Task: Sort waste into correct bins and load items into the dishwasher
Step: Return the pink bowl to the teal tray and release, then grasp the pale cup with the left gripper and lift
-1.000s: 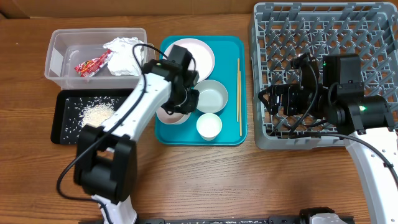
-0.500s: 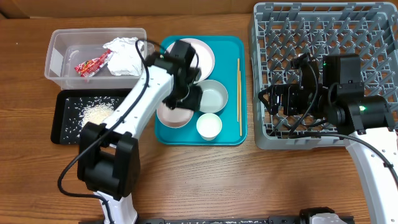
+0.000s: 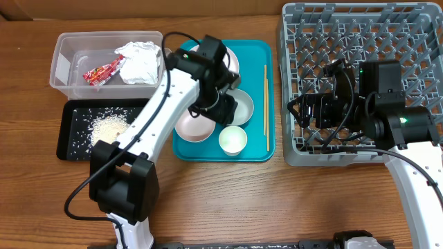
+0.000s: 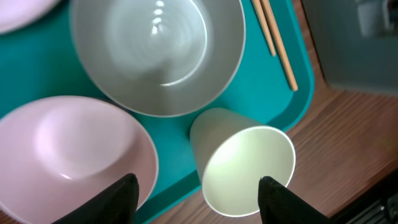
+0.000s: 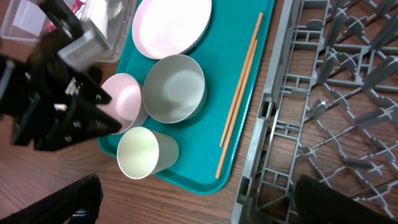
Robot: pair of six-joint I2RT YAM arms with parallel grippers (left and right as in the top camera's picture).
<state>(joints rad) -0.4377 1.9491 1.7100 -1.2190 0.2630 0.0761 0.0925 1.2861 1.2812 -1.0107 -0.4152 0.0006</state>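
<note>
Left gripper [image 4: 199,198] hangs spread, empty, over the cup [image 4: 245,165] on the tray [image 4: 273,118] beside the bowl [image 4: 155,50]; right gripper [image 5: 202,202] gapes empty by the rack [image 5: 266,112]; an off-centre pinch could tip the cup against the bowl.

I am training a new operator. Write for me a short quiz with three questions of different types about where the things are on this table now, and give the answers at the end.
1. Multiple choice: how many round dishes stand on the teal tray? A) two B) four C) six
2. True or false: the red wrapper lies in the clear tub, beside the crumpled napkin.
3. Fill in the word: the black tray holds loose white ____.

Key: 1 B; 2 true; 3 rice.
</note>
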